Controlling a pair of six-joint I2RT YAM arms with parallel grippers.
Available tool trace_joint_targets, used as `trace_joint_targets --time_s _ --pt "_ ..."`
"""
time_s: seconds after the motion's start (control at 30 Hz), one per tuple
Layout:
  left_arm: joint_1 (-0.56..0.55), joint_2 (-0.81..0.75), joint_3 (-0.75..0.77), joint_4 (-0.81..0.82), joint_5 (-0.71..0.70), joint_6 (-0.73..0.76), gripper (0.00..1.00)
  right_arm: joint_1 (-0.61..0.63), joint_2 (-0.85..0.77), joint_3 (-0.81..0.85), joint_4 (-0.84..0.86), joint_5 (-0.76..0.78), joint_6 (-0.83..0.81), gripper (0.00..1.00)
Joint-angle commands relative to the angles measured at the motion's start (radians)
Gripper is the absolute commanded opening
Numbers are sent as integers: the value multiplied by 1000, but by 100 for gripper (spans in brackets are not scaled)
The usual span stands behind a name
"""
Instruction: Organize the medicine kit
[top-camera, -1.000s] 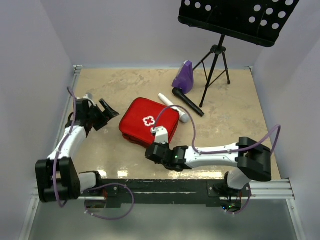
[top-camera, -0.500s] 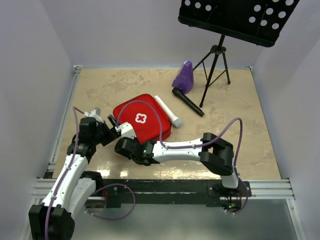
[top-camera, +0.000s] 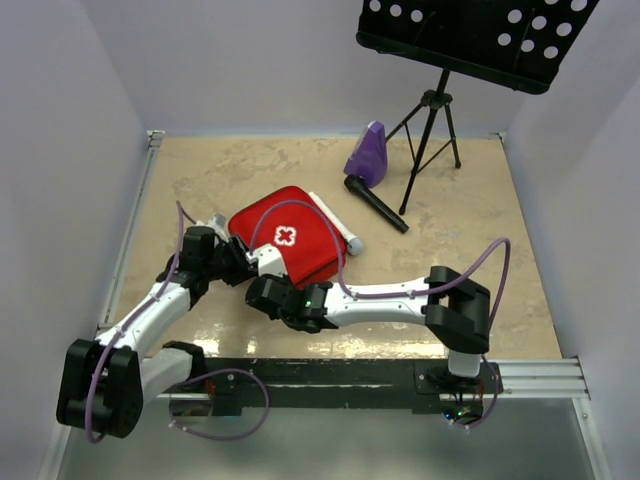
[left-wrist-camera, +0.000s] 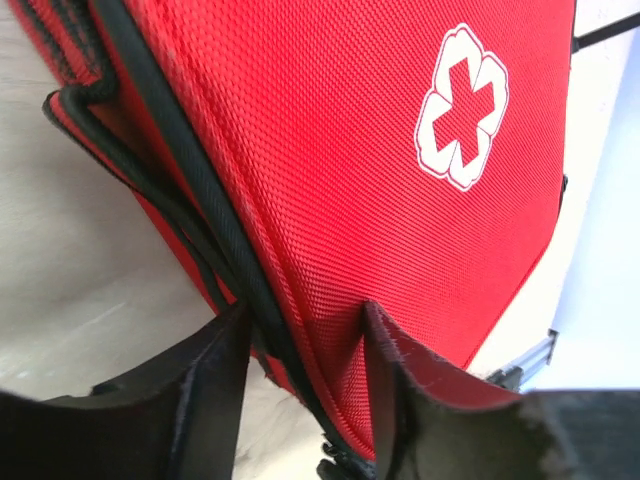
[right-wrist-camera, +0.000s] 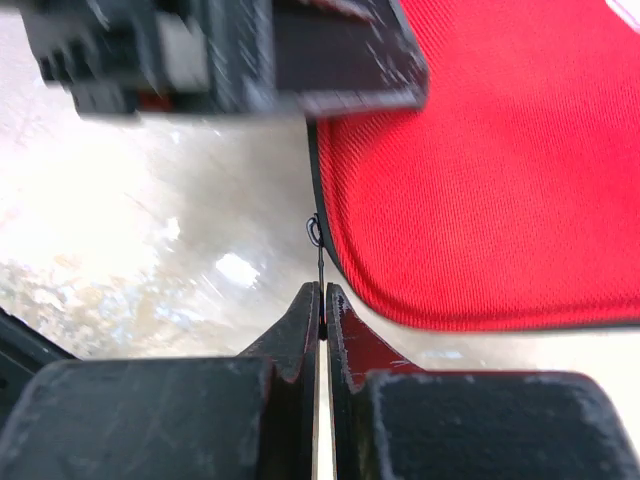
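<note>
The red kit (top-camera: 290, 240) lies near the middle of the tan surface (top-camera: 220, 170), closed, its white cross (left-wrist-camera: 462, 107) facing up. It sits tilted, and its near-left corner looks raised off the surface.

The left tool (left-wrist-camera: 302, 320) is at that near-left corner. Its 2 fingers stand partly apart and straddle the kit's edge: one finger touches the black zip band and the other presses into the red fabric, so the corner is clamped between them.

The right tool (right-wrist-camera: 322, 300) is just beside the kit's near edge, right next to the left tool. Its fingers are almost fully together and pinch a thin black cord (right-wrist-camera: 319, 255). The cord runs straight up from the fingertips to the kit's black edge and ends in a small loop there. The fingers do not touch the kit's fabric.

A white tube (top-camera: 335, 218) lies against the kit's far-right side. A black mic (top-camera: 376, 202) lies just past the tube, farther from the kit. A purple metronome (top-camera: 367, 152) stands beyond the mic, well apart from the kit. A black music stand (top-camera: 470, 40) rises behind the kit at the far right.
</note>
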Motion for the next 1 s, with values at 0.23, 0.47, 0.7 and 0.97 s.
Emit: trace_joint_targets --time_s 0.23,0.47,0.7,0.97 --pt "40 197 84 69 -183 55 44 10 -250 -298 -86 2 182 0" --pt "112 229 113 55 -166 110 41 -25 -329 -381 -204 69 316 0" --pt "210 229 133 35 -126 157 54 -129 -447 -450 -57 -1 220 0" --pt "218 81 253 -127 -100 200 87 39 -209 -213 -75 52 114 0"
